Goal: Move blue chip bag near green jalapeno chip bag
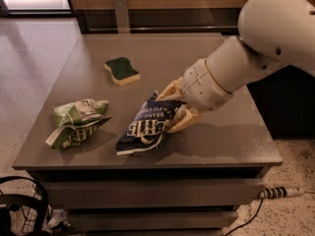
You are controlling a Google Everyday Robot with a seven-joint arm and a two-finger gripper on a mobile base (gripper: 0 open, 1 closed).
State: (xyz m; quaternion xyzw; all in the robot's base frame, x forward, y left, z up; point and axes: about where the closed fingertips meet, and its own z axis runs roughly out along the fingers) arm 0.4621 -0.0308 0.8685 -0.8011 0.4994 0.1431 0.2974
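The blue chip bag (pixel 146 125) is dark navy with white lettering and lies near the front edge of the grey table (pixel 231 141), its right end raised. My gripper (pixel 173 109) is at the bag's right end with its cream fingers (pixel 178 123) open at that end. The green jalapeno chip bag (pixel 76 122) lies crumpled at the front left of the table, a short gap to the left of the blue bag.
A green and yellow sponge (pixel 121 71) lies farther back on the table, left of centre. A dark wall panel runs behind the table. Cables and a black object (pixel 19 205) lie on the floor at the lower left.
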